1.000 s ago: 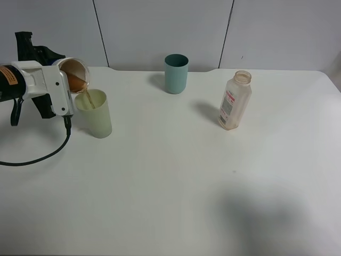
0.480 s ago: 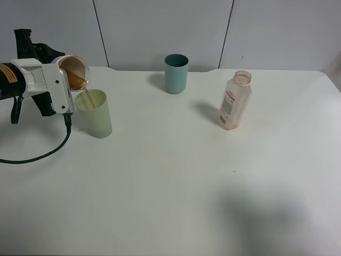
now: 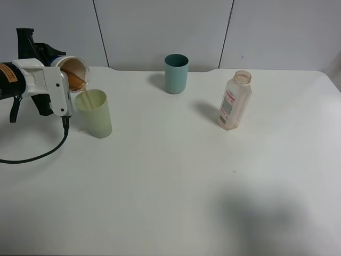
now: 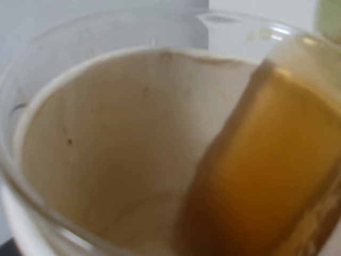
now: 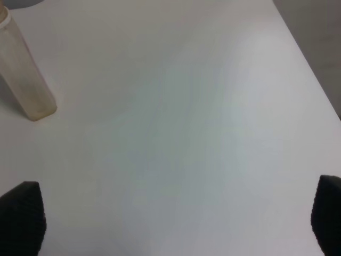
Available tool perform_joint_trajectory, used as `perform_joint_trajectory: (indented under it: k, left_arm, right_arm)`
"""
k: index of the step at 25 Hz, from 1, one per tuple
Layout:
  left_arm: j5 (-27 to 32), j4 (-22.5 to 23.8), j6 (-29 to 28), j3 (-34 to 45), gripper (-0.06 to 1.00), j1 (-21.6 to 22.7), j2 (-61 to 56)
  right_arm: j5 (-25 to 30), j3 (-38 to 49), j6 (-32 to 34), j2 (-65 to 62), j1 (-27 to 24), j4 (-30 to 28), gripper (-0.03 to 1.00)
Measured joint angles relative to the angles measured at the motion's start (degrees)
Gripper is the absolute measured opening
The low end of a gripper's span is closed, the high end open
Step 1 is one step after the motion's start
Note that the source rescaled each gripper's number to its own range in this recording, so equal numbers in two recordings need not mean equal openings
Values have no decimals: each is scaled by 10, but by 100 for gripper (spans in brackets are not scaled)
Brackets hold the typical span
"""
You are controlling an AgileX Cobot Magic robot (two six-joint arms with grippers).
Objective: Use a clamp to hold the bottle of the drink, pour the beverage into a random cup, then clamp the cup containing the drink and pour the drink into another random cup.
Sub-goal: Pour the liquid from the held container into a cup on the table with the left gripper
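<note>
left pincer (image 3: 63, 80) clamped on short clear-rimmed cup (image 3: 73, 73), long axis tipped almost level, lip just over rim of tall pale yellow-green plastic tumbler (image 3: 95, 113) on tabletop (image 3: 176, 176); brown beverage (image 4: 266, 176) streaming down; cup tipped slightly further than a second ago; right pincer (image 5: 176, 224) wide open, empty

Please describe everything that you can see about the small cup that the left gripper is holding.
The small cup has a clear rim and a whitish inner wall, stained in spots. The left gripper holds it tilted steeply, mouth toward the pale yellow-green tumbler, above the table's far left. Brown drink pools against its lower side and runs in a thin stream into the tumbler. It seems not to touch the tumbler.
</note>
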Motion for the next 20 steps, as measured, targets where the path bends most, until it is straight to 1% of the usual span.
perform_joint_trajectory:
  k: [1, 4, 15, 20]
  left_arm:
    - [0, 0, 12, 0, 3, 0, 0]
    - [0, 0, 23, 0, 3, 0, 0]
    - [0, -1, 33, 0, 3, 0, 0]
    - [0, -1, 49, 0, 3, 0, 0]
  right_arm:
    - [0, 0, 0, 0, 0, 0, 100]
    - [0, 0, 0, 0, 0, 0, 100]
    - [0, 0, 0, 0, 0, 0, 100]
    - [0, 0, 0, 0, 0, 0, 100]
